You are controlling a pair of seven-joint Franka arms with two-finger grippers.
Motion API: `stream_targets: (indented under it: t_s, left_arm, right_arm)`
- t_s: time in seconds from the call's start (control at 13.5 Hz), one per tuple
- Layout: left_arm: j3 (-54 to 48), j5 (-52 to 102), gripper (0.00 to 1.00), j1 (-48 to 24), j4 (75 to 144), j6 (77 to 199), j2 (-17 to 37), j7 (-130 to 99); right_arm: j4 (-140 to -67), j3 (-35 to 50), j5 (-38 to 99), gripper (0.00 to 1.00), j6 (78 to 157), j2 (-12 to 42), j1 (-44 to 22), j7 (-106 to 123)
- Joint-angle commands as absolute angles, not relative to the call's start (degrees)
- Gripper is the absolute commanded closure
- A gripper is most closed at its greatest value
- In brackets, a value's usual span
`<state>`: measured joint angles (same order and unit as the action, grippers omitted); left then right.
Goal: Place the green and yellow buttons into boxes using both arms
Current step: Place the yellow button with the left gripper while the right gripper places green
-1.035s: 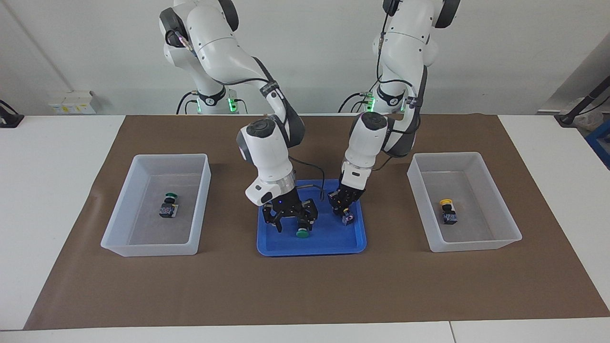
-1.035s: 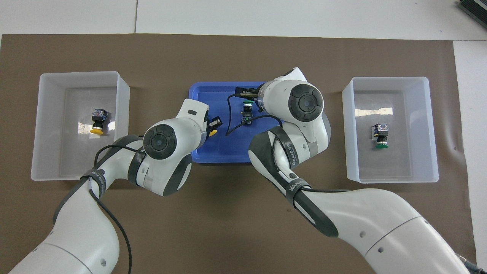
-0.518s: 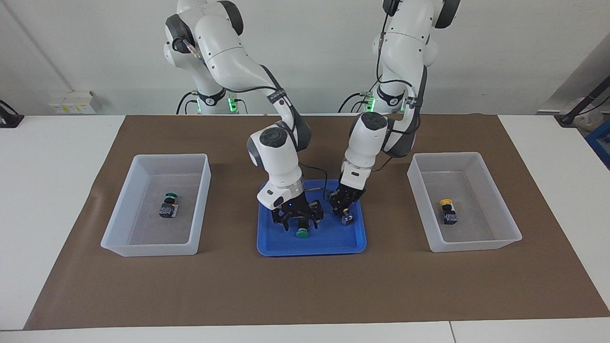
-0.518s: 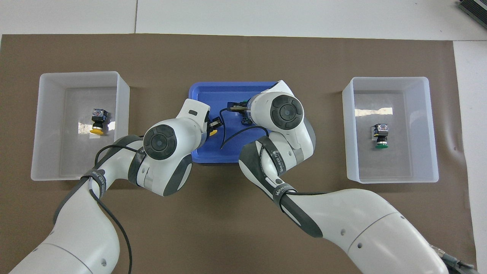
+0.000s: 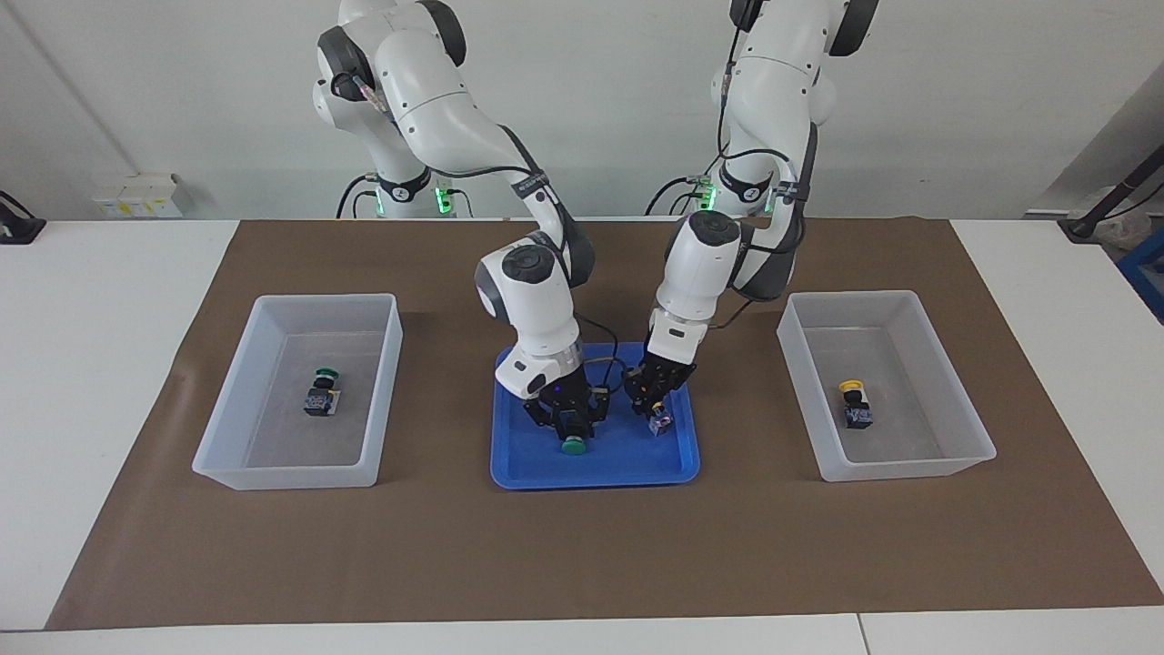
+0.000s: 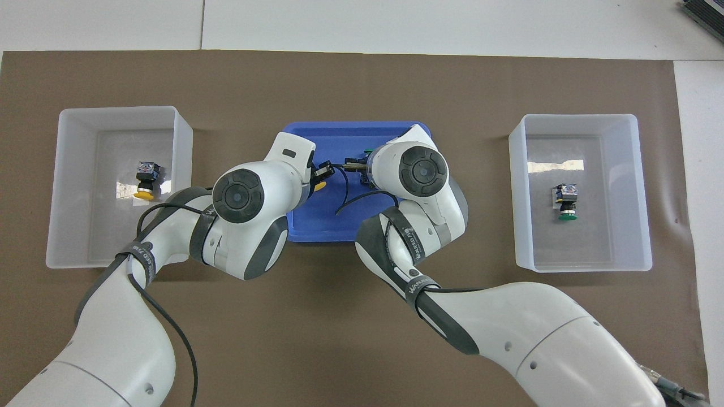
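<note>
Facing view: both grippers were down in the blue tray (image 5: 527, 468), the left one clamped on a button.

The right gripper (image 5: 571, 428) was closing its fingers on the green-capped button (image 5: 574, 443); a second before they stood spread around it. The left gripper (image 5: 653, 400) held the yellow button (image 5: 660, 422), lifted slightly off the glossy tray since then. One translucent, slope-walled box (image 5: 223, 414) held a green button (image 5: 322, 394), the other box (image 5: 964, 428) a yellow button (image 5: 854, 402), both on brown paper (image 5: 582, 555) over the bench.
</note>
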<state>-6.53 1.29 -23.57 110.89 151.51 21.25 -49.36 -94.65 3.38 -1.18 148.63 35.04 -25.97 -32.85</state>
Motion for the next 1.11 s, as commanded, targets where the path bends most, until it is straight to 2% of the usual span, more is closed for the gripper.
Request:
stream_targets:
  t_s: [0.0,0.15,0.37,0.52,0.89,1.04]
  left_arm:
    - [-6.59,1.32,1.0,-21.72,104.96,143.99,21.18,-48.69]
    - [-7.03,1.14,1.0,-18.39,102.06,138.55,20.13,-48.26]
    - [-7.3,1.4,1.0,-12.41,93.11,124.07,19.25,-39.94]
    - [-6.94,3.76,1.0,-8.2,89.22,118.5,19.25,-30.55]
    - [-6.51,5.18,1.0,1.13,89.82,116.46,18.64,-7.6]
    - [-6.33,5.19,1.0,3.85,92.62,116.89,17.41,0.14]
  right_arm:
    - [-94.58,3.78,-2.02,1.0,148.01,34.63,-25.84,-33.48]
    - [-94.3,3.78,-1.93,1.0,146.96,32.8,-25.23,-33.58]
    - [-95.27,3.78,-1.85,1.0,143.45,26.91,-21.72,-32.96]
    - [-97.72,3.78,-1.85,1.0,142.74,23.31,-19.79,-32.87]
    - [-111.77,3.78,-1.76,1.0,142.21,11.01,-11.8,-26.39]
    - [-113.73,3.87,-0.97,1.0,139.94,9.14,-6.71,-18.33]
